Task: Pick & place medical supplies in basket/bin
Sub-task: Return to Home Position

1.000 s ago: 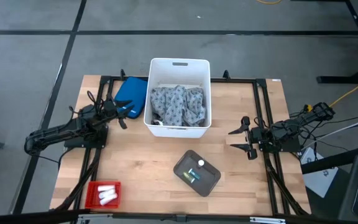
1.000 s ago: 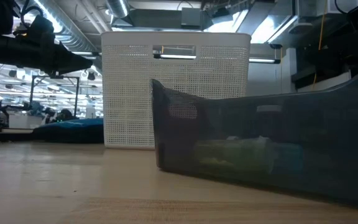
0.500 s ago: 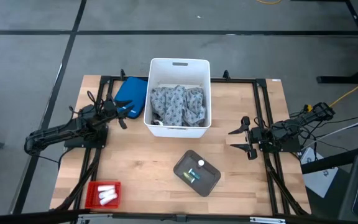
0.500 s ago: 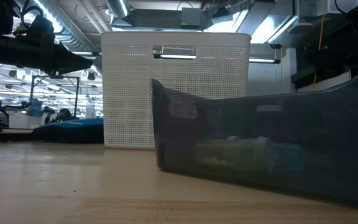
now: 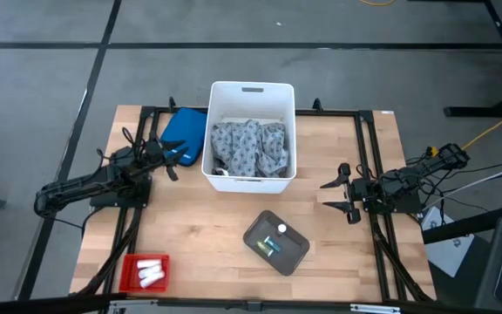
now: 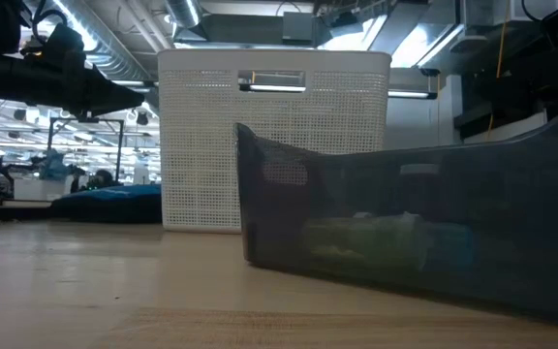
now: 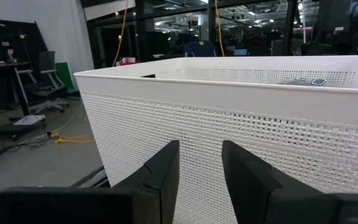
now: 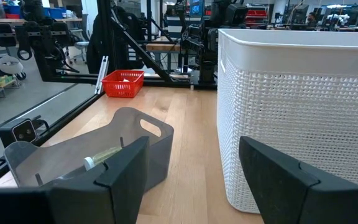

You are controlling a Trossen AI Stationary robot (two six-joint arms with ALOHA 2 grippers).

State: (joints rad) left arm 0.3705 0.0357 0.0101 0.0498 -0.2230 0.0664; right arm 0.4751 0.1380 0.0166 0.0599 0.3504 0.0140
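Red tray (image 5: pixel 129 264): near-left corner of the counter (image 5: pixel 199 218), holding white rolls (image 5: pixel 152 272).
Left gripper (image 5: pixel 172 160): beside the white bin's left wall, fingers narrowly apart, empty.
White bin (image 5: pixel 253 85): far middle; patterned cloth (image 5: pixel 249 148) inside.
Grey tray (image 5: pixel 253 234): near the bin, small vials (image 5: pixel 273 248) inside.
Right gripper (image 5: pixel 334 195): right of the bin, fingers wide apart, empty.
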